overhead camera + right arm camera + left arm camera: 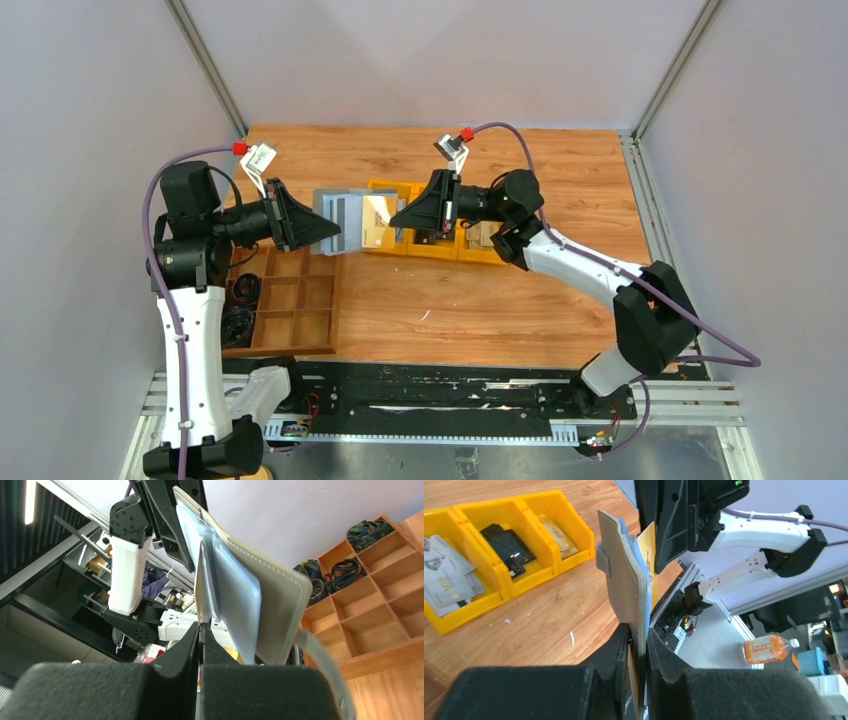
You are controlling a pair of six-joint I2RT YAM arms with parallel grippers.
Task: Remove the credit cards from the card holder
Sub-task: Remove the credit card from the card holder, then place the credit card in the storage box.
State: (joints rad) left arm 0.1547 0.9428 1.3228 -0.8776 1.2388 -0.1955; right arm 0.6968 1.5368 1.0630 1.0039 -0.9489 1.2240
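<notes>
Above the table, my left gripper [312, 226] is shut on the grey-blue card holder [335, 222], which is held roughly flat, pockets up. In the left wrist view the holder [624, 580] rises edge-on from between the pads of the left gripper [639, 636]. A tan/gold credit card [376, 220] sticks out of its pocket toward the right arm. My right gripper [397, 217] is shut on that card's outer edge. From the right wrist the card [201, 587] is a thin strip pinched in the right gripper [201, 626], beside the holder's pale pockets [235, 597].
Yellow bins [470, 250] stand behind and under the right gripper; they hold light grey cards [446, 582], a black item [509, 550] and a gold card [558, 536]. A brown wooden compartment tray [300, 300] with cables lies at the left.
</notes>
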